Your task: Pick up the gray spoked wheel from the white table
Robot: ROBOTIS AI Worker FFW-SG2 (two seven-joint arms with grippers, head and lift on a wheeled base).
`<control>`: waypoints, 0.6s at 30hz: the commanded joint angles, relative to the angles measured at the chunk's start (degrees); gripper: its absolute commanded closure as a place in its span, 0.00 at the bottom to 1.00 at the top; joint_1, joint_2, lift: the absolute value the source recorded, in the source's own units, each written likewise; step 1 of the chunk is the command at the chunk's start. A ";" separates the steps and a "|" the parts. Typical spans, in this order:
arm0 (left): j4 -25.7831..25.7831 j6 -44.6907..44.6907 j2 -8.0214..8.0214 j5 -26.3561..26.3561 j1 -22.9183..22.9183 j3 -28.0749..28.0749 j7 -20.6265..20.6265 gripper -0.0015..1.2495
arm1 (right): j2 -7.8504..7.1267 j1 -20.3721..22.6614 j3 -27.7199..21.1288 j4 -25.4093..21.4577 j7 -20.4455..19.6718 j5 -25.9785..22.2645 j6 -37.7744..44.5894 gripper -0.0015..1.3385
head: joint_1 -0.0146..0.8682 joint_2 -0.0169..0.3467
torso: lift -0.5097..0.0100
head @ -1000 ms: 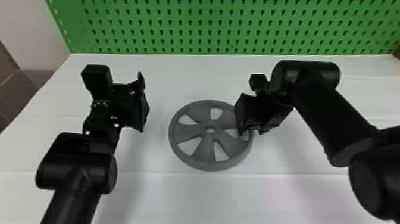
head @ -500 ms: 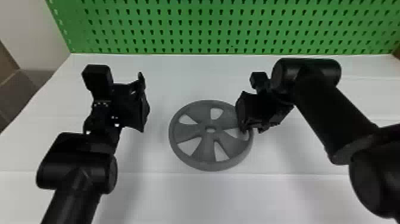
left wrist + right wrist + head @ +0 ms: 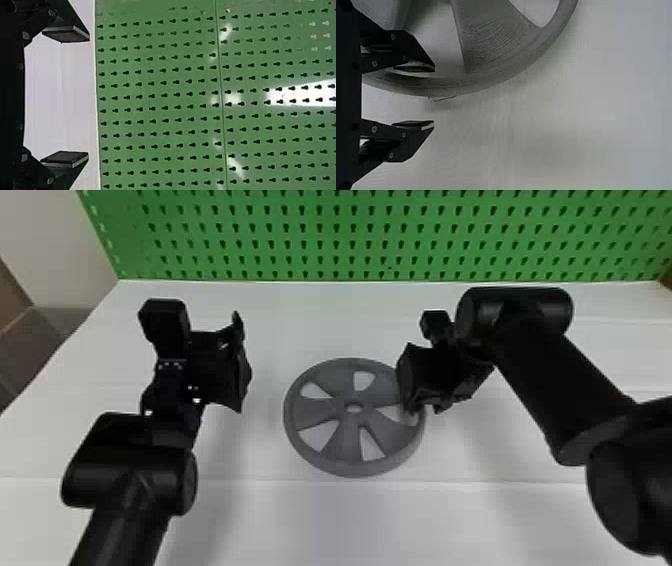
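So the gray spoked wheel (image 3: 320, 410) is lying flat on the white table (image 3: 325, 520), face up with its hub axis pointing roughly upward – it's round, so no long axis to speak of. Right gripper (image 3: 434, 96) has its fingers apart near the rim, left gripper (image 3: 88, 96) is empty and spread too – my worry is an off-centre close shoving the wheel sideways, or a one-sided rim grip letting it droop.
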 commanded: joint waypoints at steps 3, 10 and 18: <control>0.08 0.00 0.00 -0.05 0.00 -0.02 0.00 0.18 | 0.05 -0.08 0.37 0.00 0.00 0.11 0.08 0.72 | 0.90 0.20 | 0.79; 0.16 0.00 0.00 -0.05 0.00 -0.11 0.00 0.18 | 0.05 -0.26 0.99 0.00 0.00 0.46 0.26 0.74 | 0.90 0.20 | 0.79; 0.25 0.00 0.00 -0.05 0.00 -0.20 0.00 0.18 | 0.05 -0.44 1.60 0.00 0.00 0.81 0.61 0.88 | 0.90 0.20 | 0.79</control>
